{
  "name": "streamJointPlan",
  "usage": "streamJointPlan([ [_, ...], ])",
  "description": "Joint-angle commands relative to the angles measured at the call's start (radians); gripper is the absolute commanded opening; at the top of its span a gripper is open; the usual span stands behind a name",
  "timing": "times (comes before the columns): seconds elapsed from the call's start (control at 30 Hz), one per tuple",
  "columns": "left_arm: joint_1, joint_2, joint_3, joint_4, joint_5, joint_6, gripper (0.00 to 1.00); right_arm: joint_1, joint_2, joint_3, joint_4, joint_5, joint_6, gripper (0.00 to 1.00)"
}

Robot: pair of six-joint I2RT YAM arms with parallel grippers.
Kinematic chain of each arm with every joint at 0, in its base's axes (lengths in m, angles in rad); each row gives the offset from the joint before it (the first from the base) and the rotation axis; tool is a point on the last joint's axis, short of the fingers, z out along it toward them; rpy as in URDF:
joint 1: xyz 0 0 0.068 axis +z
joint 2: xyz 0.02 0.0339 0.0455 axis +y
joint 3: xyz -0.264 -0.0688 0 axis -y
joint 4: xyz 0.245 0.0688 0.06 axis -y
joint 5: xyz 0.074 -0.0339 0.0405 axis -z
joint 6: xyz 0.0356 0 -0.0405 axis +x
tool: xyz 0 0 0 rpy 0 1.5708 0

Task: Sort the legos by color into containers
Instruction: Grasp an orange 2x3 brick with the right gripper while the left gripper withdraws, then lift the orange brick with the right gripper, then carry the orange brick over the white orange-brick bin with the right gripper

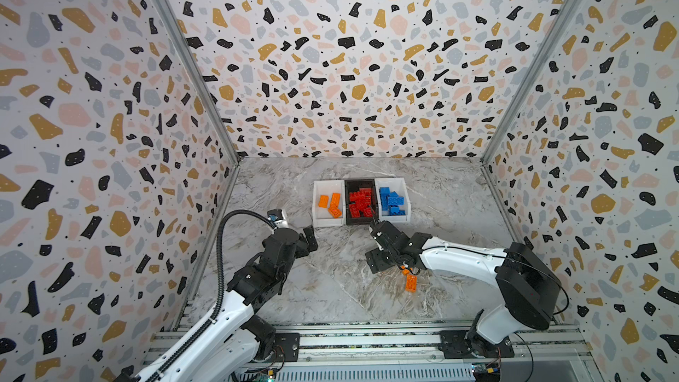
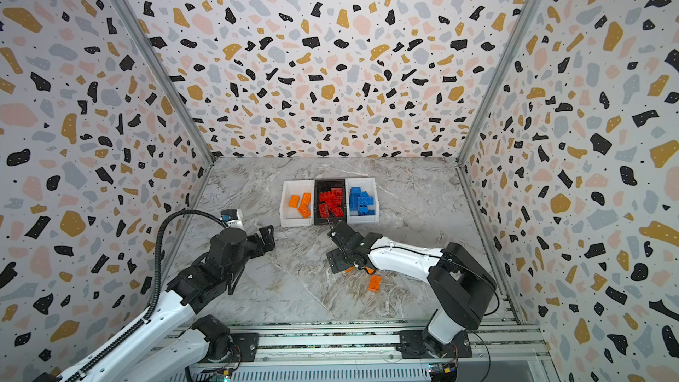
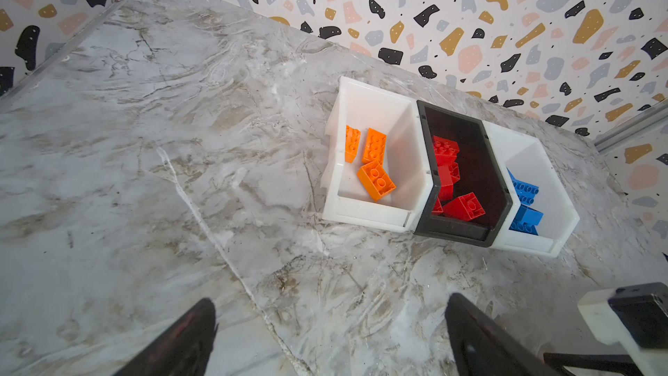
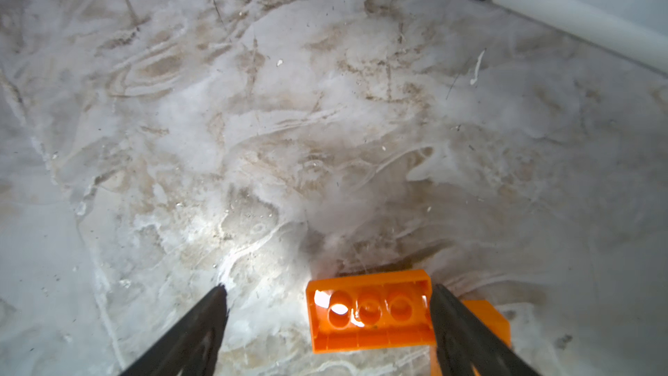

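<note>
While the bins hold most of the load, orange is not finished.

Both top views: three open plastic bins touch side by side at the back of the grey-veined marble-look tabletop [image 1: 330, 299]. The left white rectangular bin [image 1: 328, 186] holds three orange studded bricks [image 1: 332, 204]. The middle black rectangular bin [image 1: 362, 181] holds a heap of red studded bricks [image 1: 362, 202]. The right white rectangular bin [image 1: 402, 184] holds blue studded bricks [image 1: 392, 201]. No colours mixed, as far as I can tell. One loose orange oblong brick [image 1: 410, 282] lies on the tabletop well short of the bins, just beside the white-and-black right arm [image 1: 459, 255]. That arm's wrist bends down over more orange, partly hidden.

Left wrist view: left gripper [image 3: 332, 300] spread wide, nothing between the jaws, above bare tabletop near the left white bin. Bins show the same contents from here.

Right wrist view: right gripper [image 4: 329, 287] wide, low over the tabletop, holding nothing. An overturned orange brick [image 4: 368, 312], hollow side up, lies between the jaws. It sits off-centre, touching or just beside one black finger [image 4: 466, 334]. A further orange piece [image 4: 495, 320] sits behind that finger.

Handling, my reading: light, rigid, smooth-walled plastic, not fragile. Likely to skate on the slick tabletop when nudged. Best taken squarely on two opposite flat walls, centred first, not on studs or a corner.
</note>
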Motion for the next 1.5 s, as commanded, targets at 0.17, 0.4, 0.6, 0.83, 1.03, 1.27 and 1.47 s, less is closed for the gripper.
streamJointPlan([
  [0.17, 0.0, -0.04, -0.041, 0.0, 0.002, -0.006, 1.0, -0.055, 0.074, 0.033, -0.023, -0.037, -0.058, 0.88],
  [0.4, 0.0, -0.059, -0.046, 0.002, -0.005, -0.008, 1.0, -0.027, 0.04, -0.008, -0.048, -0.054, -0.019, 0.74],
  [0.6, 0.0, -0.053, -0.051, 0.014, 0.007, -0.007, 1.0, 0.01, 0.026, -0.012, -0.093, -0.059, 0.015, 0.77],
  [0.83, 0.0, -0.063, -0.064, 0.016, 0.014, -0.014, 1.0, 0.024, 0.017, -0.03, -0.122, -0.059, 0.047, 0.79],
  [1.03, 0.0, -0.08, -0.08, 0.015, 0.023, -0.024, 1.0, 0.024, 0.041, -0.042, -0.104, -0.038, 0.08, 0.69],
  [1.27, 0.0, -0.106, -0.094, 0.008, 0.049, -0.043, 1.0, 0.026, 0.018, 0.008, -0.132, -0.003, 0.091, 0.59],
  [1.47, -0.001, -0.128, -0.146, 0.029, 0.098, -0.094, 1.0, 0.025, -0.001, 0.178, -0.164, 0.018, 0.046, 0.59],
])
